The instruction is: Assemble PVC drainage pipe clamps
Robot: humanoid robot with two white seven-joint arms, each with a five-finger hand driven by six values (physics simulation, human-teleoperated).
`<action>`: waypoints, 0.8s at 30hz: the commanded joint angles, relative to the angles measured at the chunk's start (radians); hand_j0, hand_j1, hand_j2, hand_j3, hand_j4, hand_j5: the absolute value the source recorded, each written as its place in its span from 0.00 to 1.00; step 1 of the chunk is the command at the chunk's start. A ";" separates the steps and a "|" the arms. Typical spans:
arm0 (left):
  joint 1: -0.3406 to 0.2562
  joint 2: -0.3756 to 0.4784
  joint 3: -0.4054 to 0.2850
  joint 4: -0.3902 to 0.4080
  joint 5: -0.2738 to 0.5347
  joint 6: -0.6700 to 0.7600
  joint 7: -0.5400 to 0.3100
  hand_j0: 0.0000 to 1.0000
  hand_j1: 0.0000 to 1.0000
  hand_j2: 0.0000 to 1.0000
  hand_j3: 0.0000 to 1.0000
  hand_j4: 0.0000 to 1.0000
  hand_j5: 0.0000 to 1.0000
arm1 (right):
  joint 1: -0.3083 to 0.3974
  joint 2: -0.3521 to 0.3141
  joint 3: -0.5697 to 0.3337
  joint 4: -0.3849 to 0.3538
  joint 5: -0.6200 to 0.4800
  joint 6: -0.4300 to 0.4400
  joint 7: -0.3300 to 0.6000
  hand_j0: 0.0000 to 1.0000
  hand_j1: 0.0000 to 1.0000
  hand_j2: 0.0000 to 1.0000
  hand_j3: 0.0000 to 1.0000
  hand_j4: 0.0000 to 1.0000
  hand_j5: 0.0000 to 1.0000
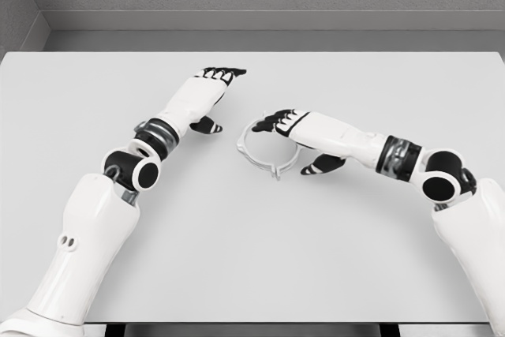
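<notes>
Plain white table (237, 258) – right hand (288, 124) lay loose-fingered over the clamp ring (251, 155), gripping nothing, left hand (207, 92) open too – a nudge could've skidded the ring away.

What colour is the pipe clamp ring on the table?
White, like the table; the pipe clamp ring shows best in the head view.

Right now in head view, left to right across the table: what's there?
Left hand with its fingers close together above the white table → white ring-shaped pipe clamp lying flat → right hand, whose fingertips overlap the clamp's upper rim; whether it grips the clamp is unclear.
</notes>
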 commanded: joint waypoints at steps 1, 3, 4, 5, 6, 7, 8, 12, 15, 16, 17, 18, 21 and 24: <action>0.000 0.000 0.001 0.000 0.002 -0.002 0.001 1.00 1.00 1.00 1.00 1.00 1.00 | 0.000 0.006 0.013 0.013 0.005 0.003 0.000 1.00 1.00 1.00 1.00 1.00 1.00; 0.000 0.000 0.001 -0.002 0.002 -0.002 0.001 1.00 1.00 1.00 1.00 1.00 1.00 | -0.002 0.008 0.017 0.021 0.006 0.003 0.000 1.00 1.00 1.00 1.00 1.00 1.00; 0.000 0.000 0.001 -0.002 0.002 -0.003 0.001 1.00 1.00 1.00 1.00 1.00 1.00 | 0.000 0.008 0.019 0.023 0.006 0.003 0.000 1.00 1.00 1.00 1.00 1.00 1.00; 0.000 0.000 0.001 -0.002 0.002 -0.002 0.001 1.00 1.00 1.00 1.00 1.00 1.00 | -0.002 0.010 0.019 0.032 0.006 0.003 0.000 1.00 1.00 1.00 1.00 1.00 1.00; -0.002 0.002 0.001 -0.002 0.002 -0.003 0.001 1.00 1.00 1.00 1.00 1.00 1.00 | -0.002 0.014 0.019 0.036 0.006 0.003 0.000 1.00 1.00 1.00 1.00 1.00 1.00; -0.002 0.002 0.003 -0.002 0.002 -0.002 0.001 1.00 1.00 1.00 1.00 1.00 1.00 | -0.003 0.019 0.017 0.043 0.006 0.003 0.000 1.00 1.00 1.00 1.00 1.00 1.00; 0.000 0.000 0.001 -0.002 0.002 -0.002 0.001 1.00 1.00 1.00 1.00 1.00 1.00 | -0.003 0.029 0.018 0.049 0.006 0.003 0.000 1.00 1.00 1.00 1.00 1.00 1.00; -0.002 0.000 0.003 0.000 0.002 0.000 0.001 1.00 1.00 1.00 1.00 1.00 1.00 | -0.018 0.045 0.017 0.073 0.006 0.003 0.000 1.00 1.00 1.00 1.00 1.00 1.00; 0.000 0.002 0.006 0.000 0.002 0.000 0.001 1.00 1.00 1.00 1.00 1.00 1.00 | -0.018 0.046 0.019 0.073 0.008 0.003 0.000 1.00 1.00 1.00 1.00 1.00 1.00; 0.000 0.002 0.006 0.000 0.002 -0.002 0.001 1.00 1.00 1.00 1.00 1.00 1.00 | -0.018 0.046 0.019 0.075 0.008 0.003 0.000 1.00 1.00 1.00 1.00 1.00 1.00; 0.000 0.000 0.006 0.000 0.002 -0.002 0.001 1.00 1.00 1.00 1.00 1.00 1.00 | -0.018 0.049 0.019 0.075 0.017 0.003 0.000 1.00 1.00 1.00 1.00 1.00 1.00; 0.000 0.002 0.006 0.000 0.002 -0.002 0.001 1.00 1.00 1.00 1.00 1.00 1.00 | -0.018 0.056 0.019 0.075 0.025 0.003 0.000 1.00 1.00 1.00 1.00 1.00 1.00; 0.000 0.002 0.006 -0.002 0.002 -0.002 0.001 1.00 1.00 1.00 1.00 1.00 1.00 | -0.031 0.062 0.019 0.092 0.026 0.003 0.000 1.00 1.00 1.00 1.00 1.00 1.00; 0.000 0.000 0.006 -0.002 0.002 0.000 0.001 1.00 1.00 1.00 1.00 1.00 1.00 | -0.034 0.069 0.021 0.096 0.026 0.003 0.000 1.00 1.00 1.00 1.00 1.00 1.00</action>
